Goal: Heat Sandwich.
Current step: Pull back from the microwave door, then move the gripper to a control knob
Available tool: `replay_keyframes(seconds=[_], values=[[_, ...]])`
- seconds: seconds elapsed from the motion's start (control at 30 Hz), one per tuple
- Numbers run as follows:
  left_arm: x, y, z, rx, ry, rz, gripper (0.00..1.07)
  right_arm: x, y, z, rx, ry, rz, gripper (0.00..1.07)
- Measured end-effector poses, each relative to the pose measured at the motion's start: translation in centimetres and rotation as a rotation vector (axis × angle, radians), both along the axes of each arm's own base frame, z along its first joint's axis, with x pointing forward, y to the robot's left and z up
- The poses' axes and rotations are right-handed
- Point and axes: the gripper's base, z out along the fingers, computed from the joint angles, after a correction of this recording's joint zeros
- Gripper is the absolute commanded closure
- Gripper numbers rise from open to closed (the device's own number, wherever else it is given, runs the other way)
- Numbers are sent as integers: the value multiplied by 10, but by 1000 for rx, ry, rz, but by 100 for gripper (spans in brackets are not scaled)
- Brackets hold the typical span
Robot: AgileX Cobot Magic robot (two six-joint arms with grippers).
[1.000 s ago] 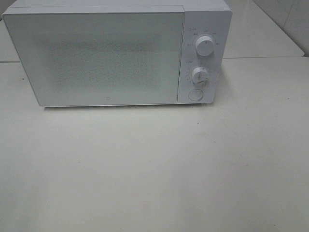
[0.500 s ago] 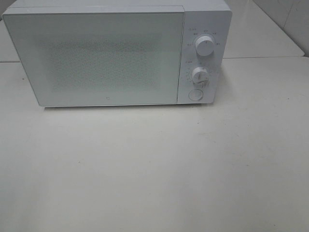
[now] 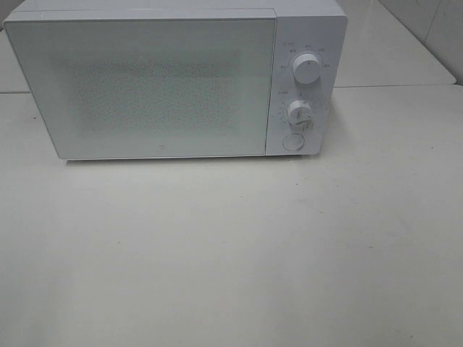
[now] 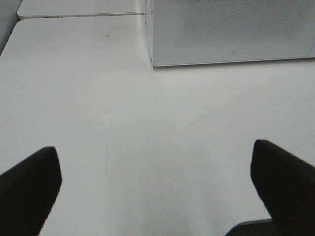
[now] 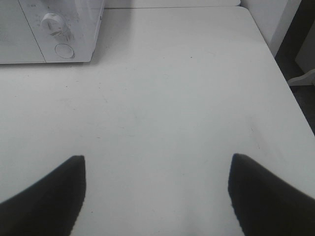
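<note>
Since the sandwich shows in no view, maybe behind the shut microwave door (image 3: 145, 87), its bearing from either gripper can't be told. Left gripper (image 4: 155, 162) and right gripper (image 5: 157, 164) hang wide open, empty, over the worktop (image 3: 231, 253). Right is nearer the knobs (image 5: 53, 22).

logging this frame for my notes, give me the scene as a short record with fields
appliance: white microwave standing on the table
door: shut; its frosted front hides the inside
controls: upper knob, lower knob and round button, right of the door
sandwich: not visible in any view
left gripper: open, empty, over bare table, facing the microwave
right gripper: open, empty, over bare table near the control side
high view: shows neither arm
</note>
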Motion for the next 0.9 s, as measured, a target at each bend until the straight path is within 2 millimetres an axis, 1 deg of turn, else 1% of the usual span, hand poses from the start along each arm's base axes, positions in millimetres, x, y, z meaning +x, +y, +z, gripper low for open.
replay_keyframes(seconds=[0.47, 0.6, 0.73, 0.8, 0.9], values=[[0, 0, 0, 0, 0, 0, 5, 0, 0, 0, 0, 0, 0, 31], [0, 0, 0, 0, 0, 0, 5, 0, 0, 0, 0, 0, 0, 29], [0, 0, 0, 0, 0, 0, 5, -1, 0, 4, 1, -11, 1, 26], [0, 0, 0, 0, 0, 0, 5, 5, 0, 10, 0, -13, 2, 25], [0, 0, 0, 0, 0, 0, 5, 11, 1, 13, -1, -6, 4, 25]])
